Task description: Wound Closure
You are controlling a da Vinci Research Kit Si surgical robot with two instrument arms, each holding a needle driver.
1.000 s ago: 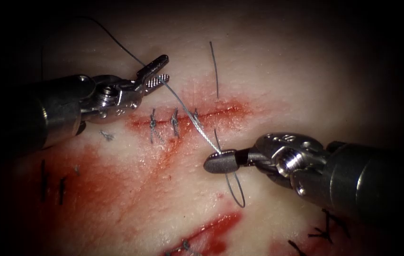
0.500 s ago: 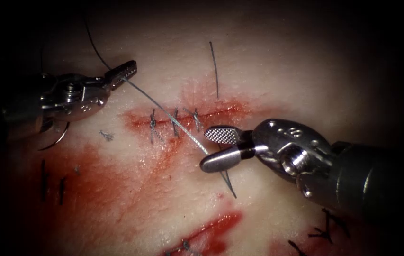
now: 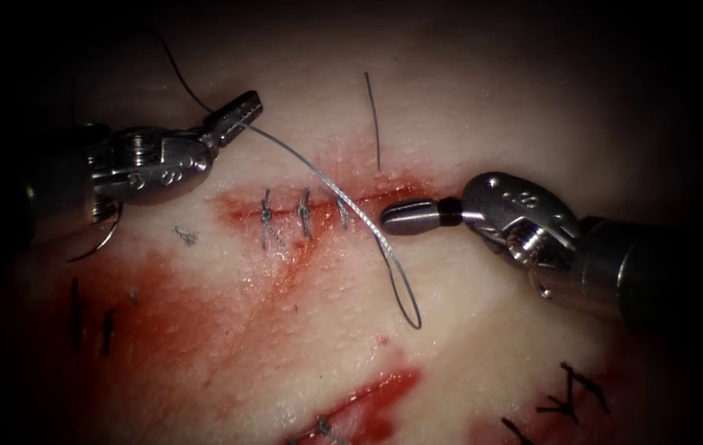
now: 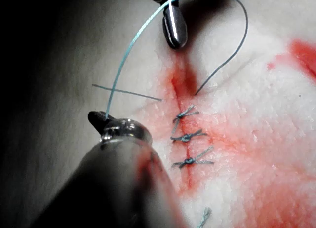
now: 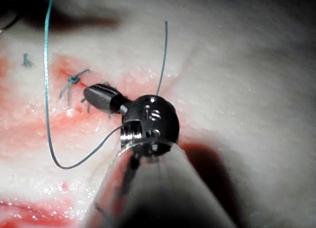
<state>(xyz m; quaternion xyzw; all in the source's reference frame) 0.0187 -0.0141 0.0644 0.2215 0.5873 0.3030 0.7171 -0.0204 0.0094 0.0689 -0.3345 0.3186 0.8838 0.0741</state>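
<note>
Cut [image 3: 326, 206]: on tissue [image 3: 466, 107], three knotted stitches [image 3: 303, 213] across it. Thread [image 3: 318, 177]: runs from left tool [image 3: 236, 115] over the cut, loops below it. Needle [image 3: 100, 239]: curved, below left tool's wrist, left of the cut, out of tissue. Left tool: jaws clamped on thread. Right tool [image 3: 405, 216]: jaws closed, holding nothing, at the cut's right part. Red fluid [image 3: 161, 321] below the cut.

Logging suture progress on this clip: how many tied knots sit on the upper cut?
3. The knots lie in a row along the cut: one leftmost, one in the middle, one rightmost, under the thread.
</note>
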